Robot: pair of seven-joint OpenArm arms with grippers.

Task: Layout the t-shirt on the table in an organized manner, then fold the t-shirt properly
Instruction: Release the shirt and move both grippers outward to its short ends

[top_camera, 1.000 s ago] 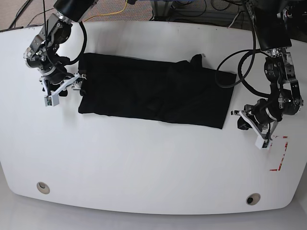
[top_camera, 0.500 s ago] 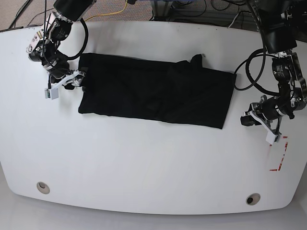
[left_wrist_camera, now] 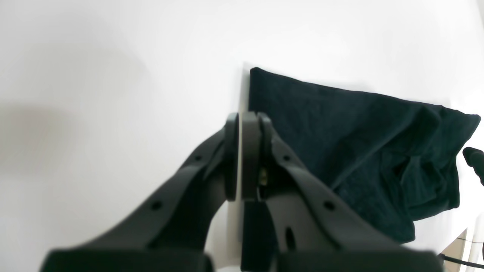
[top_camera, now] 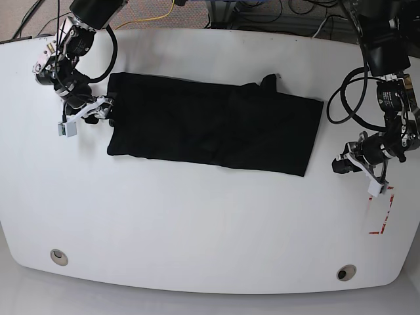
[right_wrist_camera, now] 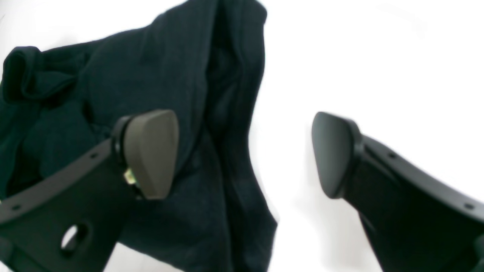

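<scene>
Base view: black t-shirt [top_camera: 210, 125] lies bunched lengthwise on table [top_camera: 197, 223]. Right pincer [right_wrist_camera: 242, 155] open above shirt's end; left pincer [left_wrist_camera: 247, 156] closed, empty. Risk: off-centre right grip catches one layer, dragging folds askew.

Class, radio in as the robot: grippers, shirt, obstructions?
Left gripper shut, empty, beside shirt; right gripper open, empty. T-shirt lying in a long black strip on table, one bump on its far edge. No obstruction seen.
</scene>
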